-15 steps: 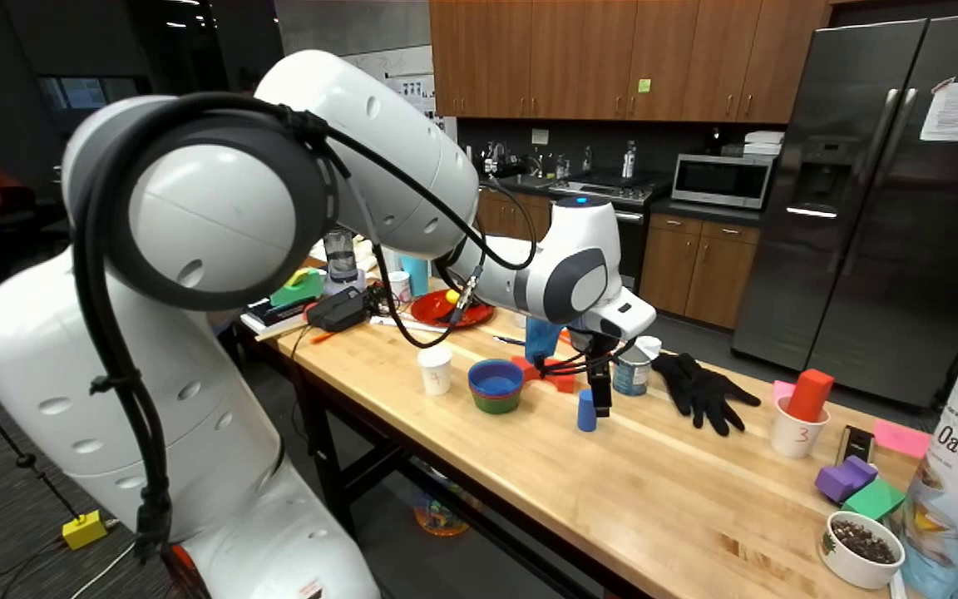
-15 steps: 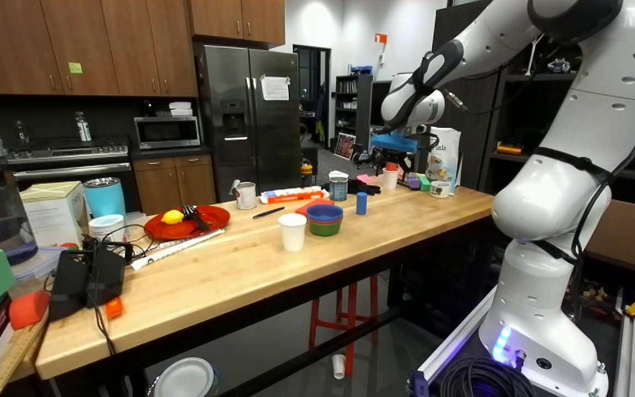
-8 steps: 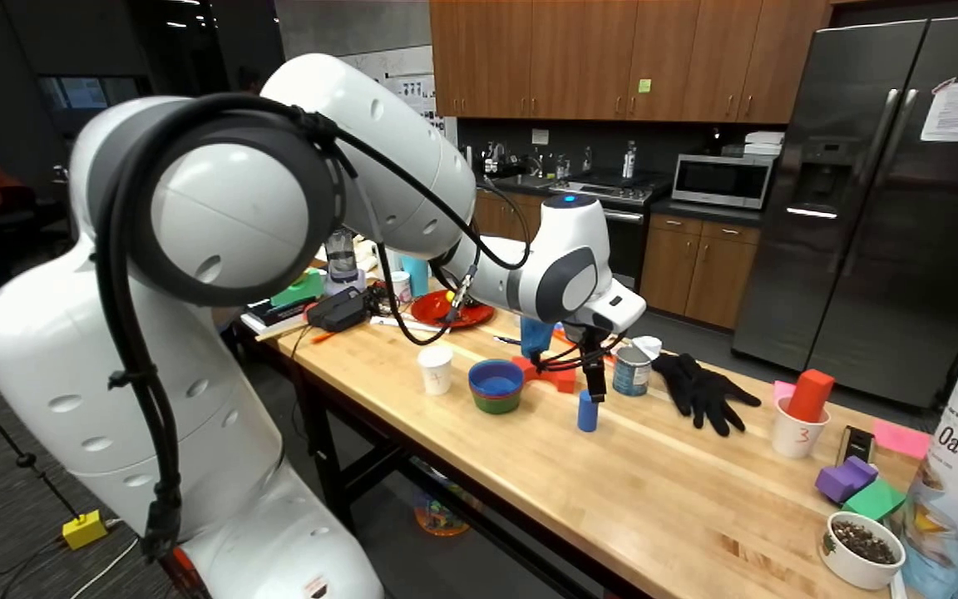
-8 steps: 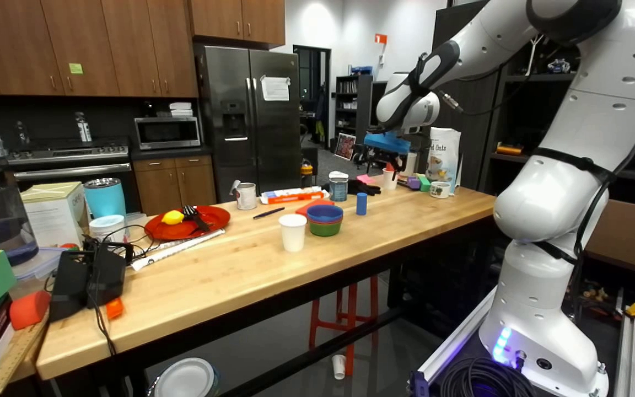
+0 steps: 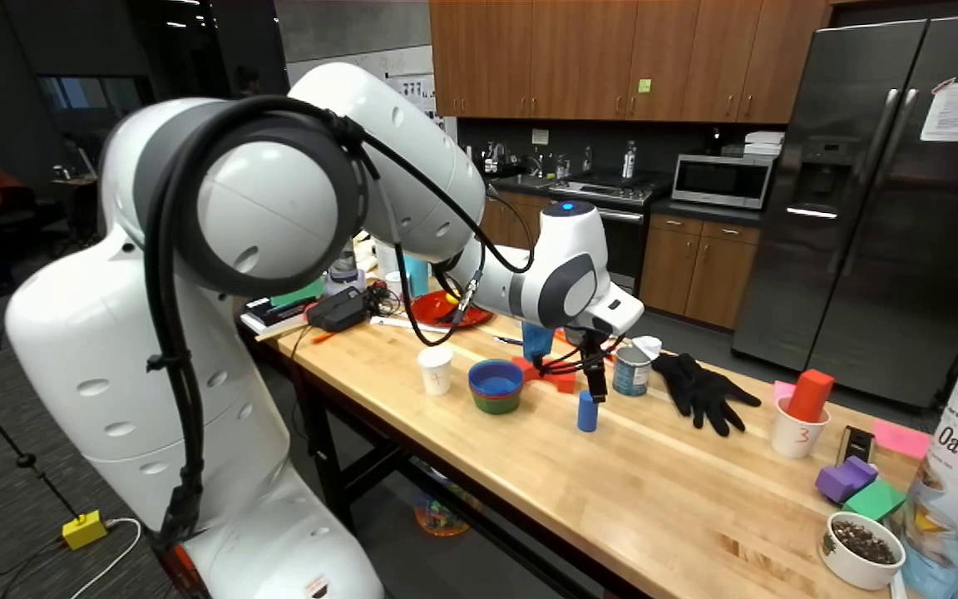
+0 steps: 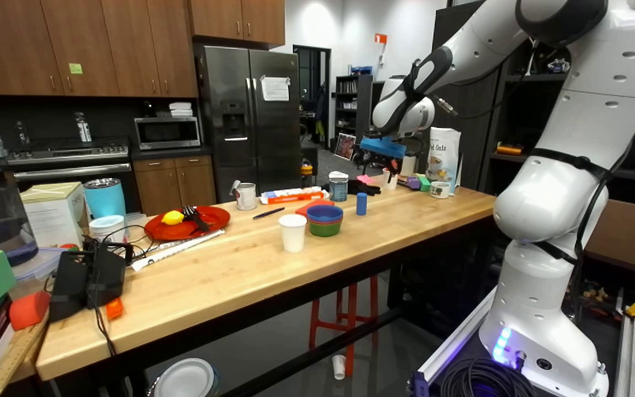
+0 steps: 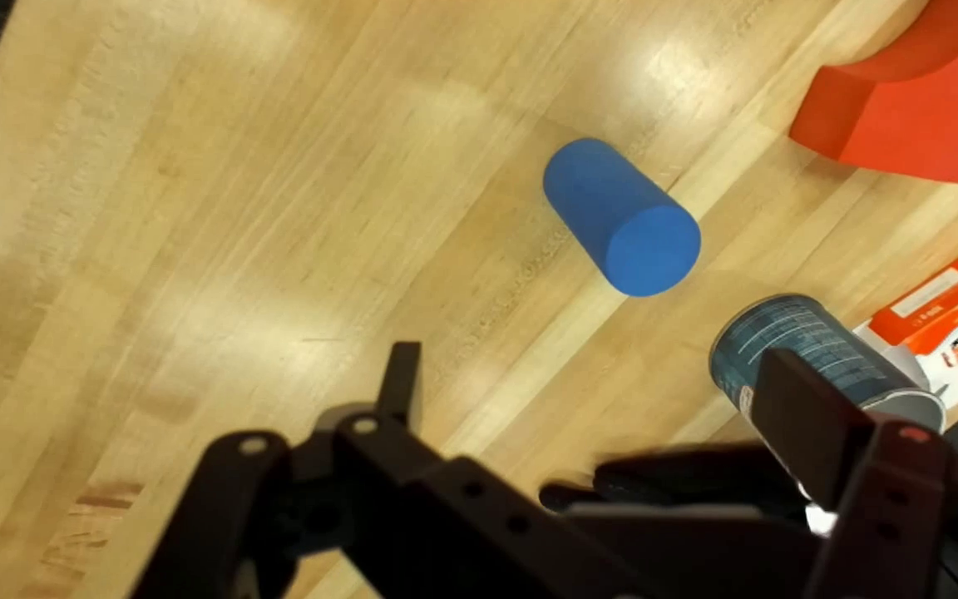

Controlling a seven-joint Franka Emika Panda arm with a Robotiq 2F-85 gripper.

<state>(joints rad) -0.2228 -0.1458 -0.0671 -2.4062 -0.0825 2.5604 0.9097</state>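
In the wrist view the gripper (image 7: pixel 591 356) is showing at the bottom edge with its jaws standing widely spread, one finger on either side of a broad gap, and a blue cylinder (image 7: pixel 624 220) is standing on the wooden table (image 7: pixel 238 166), apart from both fingertips, at about 12 o'clock from that gap. Counting from the cylinder, a curved red block (image 7: pixel 920 116) is lying at 2 o'clock, a blue-gray can (image 7: pixel 820 341) is standing near 4 o'clock, partly hidden behind a finger, and an orange-and-white box (image 7: pixel 953 316) is lying farther out, between 3 and 4 o'clock. In an exterior view the gripper is hanging above the table, one finger appearing just over the upright cylinder's top from this angle; nested bowls (image 5: pixel 496 399), blue on top, green below, are resting between 9 and 10 o'clock from the cylinder, a black glove (image 5: pixel 705 395) is lying near 3 o'clock, and a white cup marked 3 (image 5: pixel 793 437) is holding a red piece (image 5: pixel 810 393) farther out at 3 o'clock. In an exterior view the gripper is hovering at about 1 o'clock from the cylinder, a white paper cup (image 6: pixel 293 234) is standing at 8 o'clock past the bowls, and near 9 o'clock a red plate (image 6: pixel 218 216) is bearing a lemon (image 6: pixel 172 217) and black utensils (image 6: pixel 200 221).
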